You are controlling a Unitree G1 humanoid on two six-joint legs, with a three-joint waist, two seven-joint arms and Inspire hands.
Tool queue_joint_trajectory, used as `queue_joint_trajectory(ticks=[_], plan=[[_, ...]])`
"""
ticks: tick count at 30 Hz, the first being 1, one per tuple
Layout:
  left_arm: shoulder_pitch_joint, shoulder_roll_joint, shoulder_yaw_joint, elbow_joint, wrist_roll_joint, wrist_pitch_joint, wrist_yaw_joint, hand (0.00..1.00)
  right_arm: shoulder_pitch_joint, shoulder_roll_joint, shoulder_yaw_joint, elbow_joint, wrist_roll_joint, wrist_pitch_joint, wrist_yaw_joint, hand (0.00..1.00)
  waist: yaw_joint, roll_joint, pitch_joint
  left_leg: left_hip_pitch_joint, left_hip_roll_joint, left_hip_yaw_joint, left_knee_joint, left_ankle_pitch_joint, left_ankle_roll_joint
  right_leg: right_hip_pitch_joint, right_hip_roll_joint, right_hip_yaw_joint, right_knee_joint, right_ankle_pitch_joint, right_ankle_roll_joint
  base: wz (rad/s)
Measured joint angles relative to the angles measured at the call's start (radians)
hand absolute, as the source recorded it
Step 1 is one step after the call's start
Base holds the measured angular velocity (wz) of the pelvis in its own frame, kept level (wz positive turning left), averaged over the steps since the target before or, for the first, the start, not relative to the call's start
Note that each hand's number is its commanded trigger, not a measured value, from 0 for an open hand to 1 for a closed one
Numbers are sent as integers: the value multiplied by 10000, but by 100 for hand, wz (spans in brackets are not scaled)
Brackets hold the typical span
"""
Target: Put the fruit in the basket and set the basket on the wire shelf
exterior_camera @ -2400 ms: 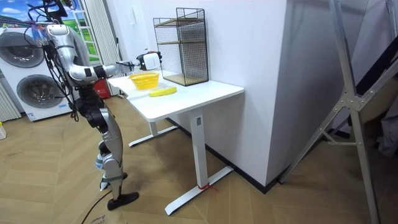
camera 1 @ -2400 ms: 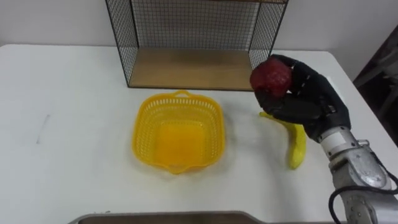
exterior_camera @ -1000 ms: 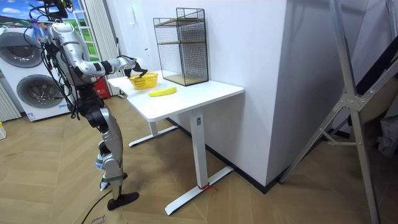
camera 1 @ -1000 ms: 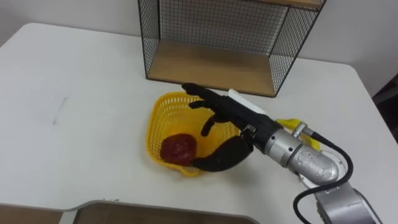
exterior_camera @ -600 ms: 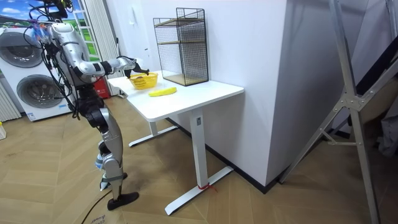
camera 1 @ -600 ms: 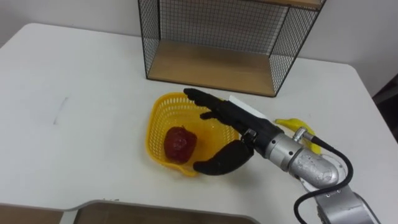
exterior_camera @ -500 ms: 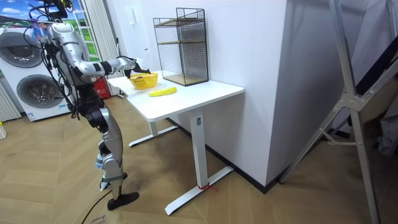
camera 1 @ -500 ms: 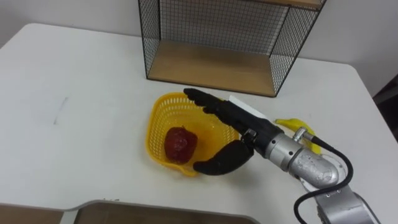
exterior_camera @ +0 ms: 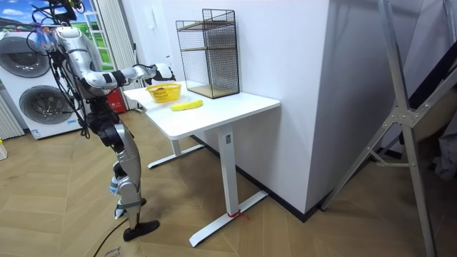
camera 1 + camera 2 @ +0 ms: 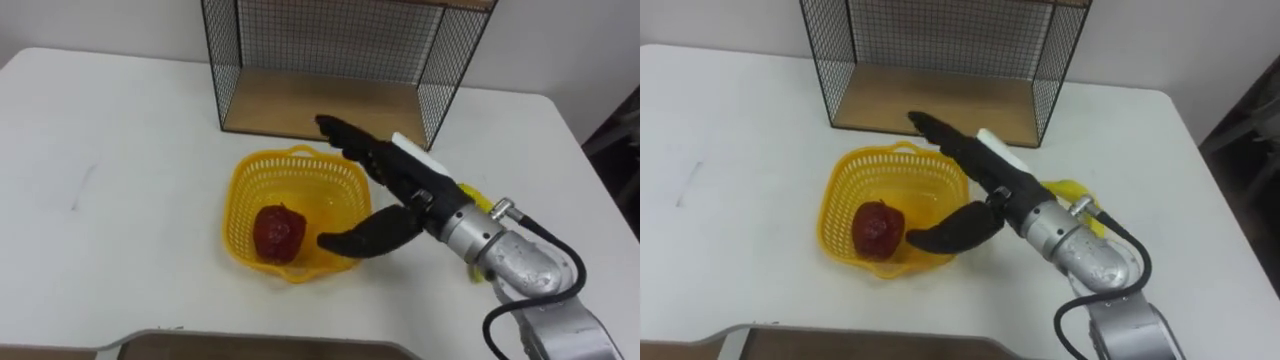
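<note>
A yellow plastic basket (image 10: 246, 180) sits on the white table (image 10: 120, 150) in front of the wire shelf (image 10: 320, 105). A red apple (image 10: 278, 232) lies inside the basket, toward its near left. My right hand (image 10: 402, 190) is open, its fingers stretched out over the basket's right rim and its thumb low by the near right corner, clear of the apple. A yellow banana (image 10: 472, 192) lies to the right, mostly hidden behind my forearm. In the room view the basket (image 9: 165, 91) and the banana (image 9: 187, 105) lie on the table near the shelf (image 9: 208, 53).
The shelf has a wooden floor (image 10: 930, 100) and black mesh walls, its open front facing me. White table surface stretches to the left of the basket (image 10: 730, 150). In the room view I stand at the table's left end, with washing machines (image 9: 36, 93) behind me.
The apple, held above the banana earlier, now lies in the basket. My right hand has let go and drawn back up to the right. The view has shifted slightly.
</note>
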Motion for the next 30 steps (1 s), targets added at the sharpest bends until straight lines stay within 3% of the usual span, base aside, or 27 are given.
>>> queue_joint_trajectory(ticks=[4, 7, 10, 13, 19, 26, 30], plan=[[168, -15, 43, 0, 11, -33, 12, 0, 36, 120, -651, 66, 24, -167, -963, 0, -119, 191, 48, 0, 1, 4, -14, 0, 0, -8, 0, 0, 1, 1, 0, 0], [272, -24, 99, 1, 22, -36, 12, 0, 40, 120, -743, 49, 13, -246, -1569, 0, -251, 256, -3, -9, 0, 3, -41, 0, 0, -36, -1, -6, 0, 0, 0, 0], [398, -107, 650, -1, 124, -126, 84, 0, 75, 119, -1252, 50, -22, -358, -2417, 0, -302, 314, -78, 12, -3, -8, -52, 2, -2, -9, 2, 3, -12, 0, 1, 0], [504, -176, 896, -1, 149, -167, 326, 0, 219, 116, -1731, 230, -42, -643, -3144, 0, -382, 228, -75, 197, -3, 1, -21, 5, -2, 154, 1, 20, -31, -1, 1, 0], [599, -175, 998, -21, 182, -108, 349, 0, 426, 118, -2232, 984, -131, -716, -4545, 0, -611, -14, -99, 339, 2, 77, -70, 0, -1, 313, 10, 100, -118, 0, 1, -2], [689, -145, 1002, -503, 190, -50, 326, 0, 431, -67, -2406, 2769, -454, -682, -5633, 0, -734, -48, -97, 322, 1, 80, -65, -1, -2, 294, 27, 158, -105, 13, 0, -1], [675, -143, 996, -617, 190, 194, 199, 0, 431, -98, -2407, 3255, -451, -555, -5938, 0, -741, -47, -94, 277, -1, 86, -93, 0, -2, 222, 32, 172, -119, 12, 1, 0]])
